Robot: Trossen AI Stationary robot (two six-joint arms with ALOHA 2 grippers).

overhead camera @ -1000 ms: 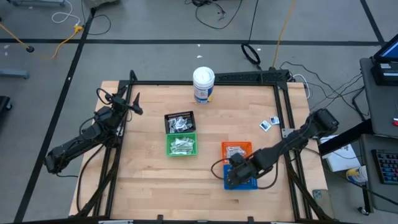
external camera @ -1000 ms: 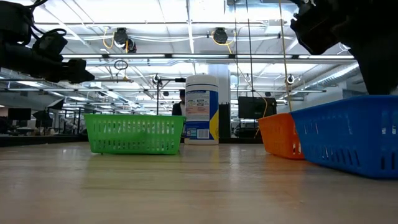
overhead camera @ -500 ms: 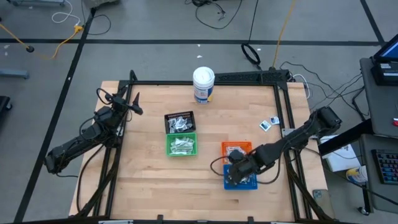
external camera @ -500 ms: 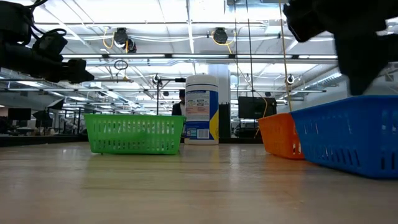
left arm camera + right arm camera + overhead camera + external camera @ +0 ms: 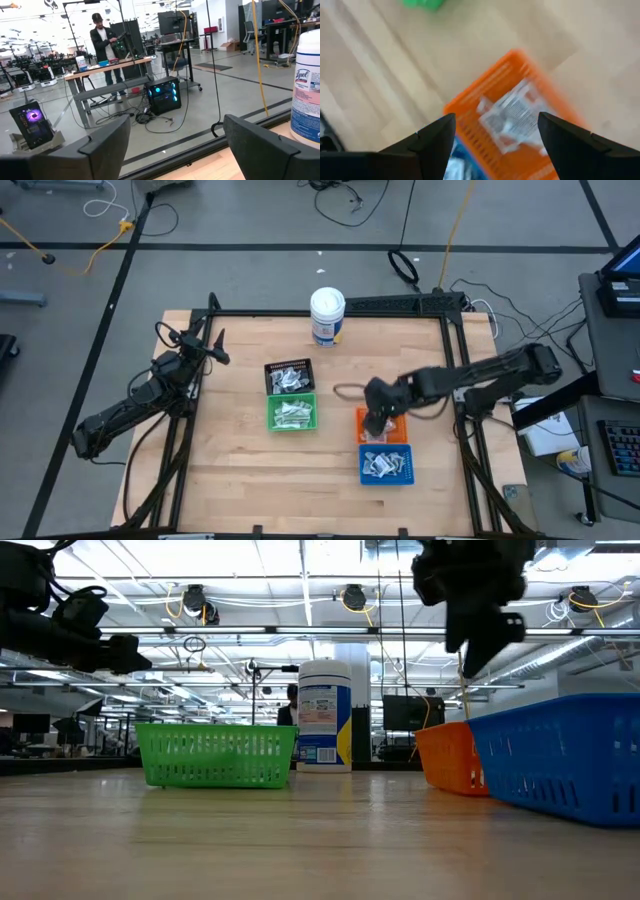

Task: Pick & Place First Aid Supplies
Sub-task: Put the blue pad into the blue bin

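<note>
Orange basket (image 5: 381, 426) lies under the partly open, empty right gripper (image 5: 375, 423); left gripper (image 5: 218, 346) wide

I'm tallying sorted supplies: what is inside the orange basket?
The orange basket holds a few white wrapped packets. From above, the right gripper covers much of it, so the count stays unclear.

Your overhead shot is evenly lit, soft shadows only, table (image 5: 240, 455) sharp. Low view: bright ceiling lights (image 5: 300, 585) glare, arms go to silhouette. Right wrist view is badly motion-blurred, orange basket (image 5: 520, 120) smeared. Left wrist view is sharp far off, its fingers (image 5: 260, 145) soft.
</note>
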